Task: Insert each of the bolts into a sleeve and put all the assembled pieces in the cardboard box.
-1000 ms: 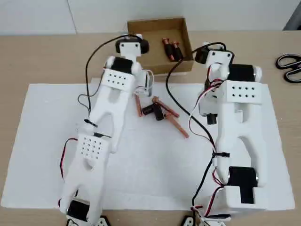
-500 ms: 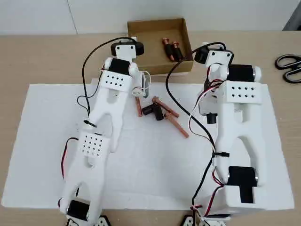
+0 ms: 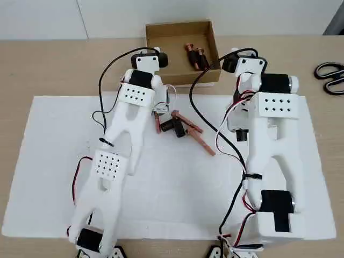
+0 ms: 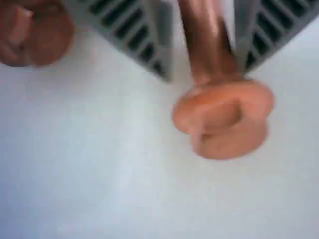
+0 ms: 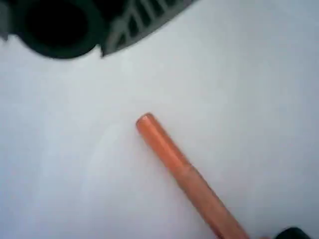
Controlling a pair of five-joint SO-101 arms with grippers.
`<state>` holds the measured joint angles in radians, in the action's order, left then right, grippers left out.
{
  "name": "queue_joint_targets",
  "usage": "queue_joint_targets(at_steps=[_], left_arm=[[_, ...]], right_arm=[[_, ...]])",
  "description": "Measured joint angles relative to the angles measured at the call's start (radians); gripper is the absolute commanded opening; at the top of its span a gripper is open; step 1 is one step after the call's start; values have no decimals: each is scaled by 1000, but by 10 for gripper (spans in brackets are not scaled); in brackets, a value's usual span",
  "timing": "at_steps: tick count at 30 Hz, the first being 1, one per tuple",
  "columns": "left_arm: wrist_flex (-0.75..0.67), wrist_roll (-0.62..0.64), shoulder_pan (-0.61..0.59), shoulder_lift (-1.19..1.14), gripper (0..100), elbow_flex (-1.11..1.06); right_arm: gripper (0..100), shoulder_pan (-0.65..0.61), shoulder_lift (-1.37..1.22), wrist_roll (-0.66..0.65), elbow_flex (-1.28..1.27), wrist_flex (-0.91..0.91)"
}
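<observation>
A copper bolt (image 4: 207,45) lies on the white foam mat (image 3: 54,161), its flanged head (image 4: 224,119) resting on the foam. My left gripper (image 3: 159,111) is shut on its shaft, with ribbed grey fingers (image 4: 134,30) on either side. Just beside it lie two black sleeves (image 3: 173,127) and two more bolts (image 3: 188,122), (image 3: 202,143). My right gripper (image 3: 240,134) sits low at the mat's right side, shut on a black sleeve (image 5: 56,24). A loose bolt (image 5: 179,164) lies close in front of it. The cardboard box (image 3: 161,40) holds assembled pieces (image 3: 195,56).
Scissors (image 3: 332,75) lie on the wooden table at the far right. The box stands just beyond the mat's far edge, between the two arms. Another copper piece (image 4: 30,30) is blurred at the edge of the left wrist view. The mat's near half is bare foam.
My left gripper has moved from near the box back toward me and come down over the bolt on the mat. The right arm has stayed still.
</observation>
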<state>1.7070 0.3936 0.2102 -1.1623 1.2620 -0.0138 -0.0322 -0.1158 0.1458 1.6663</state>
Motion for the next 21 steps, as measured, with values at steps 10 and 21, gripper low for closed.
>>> queue_joint_targets(at_steps=[10, 21], left_arm=[[26, 0, -8, -5, 6, 71], [28, -221, -8, 124, 6, 112]], right_arm=[[6, 0, 0, 0, -54, -51], [6, 0, 0, 0, -94, -107]])
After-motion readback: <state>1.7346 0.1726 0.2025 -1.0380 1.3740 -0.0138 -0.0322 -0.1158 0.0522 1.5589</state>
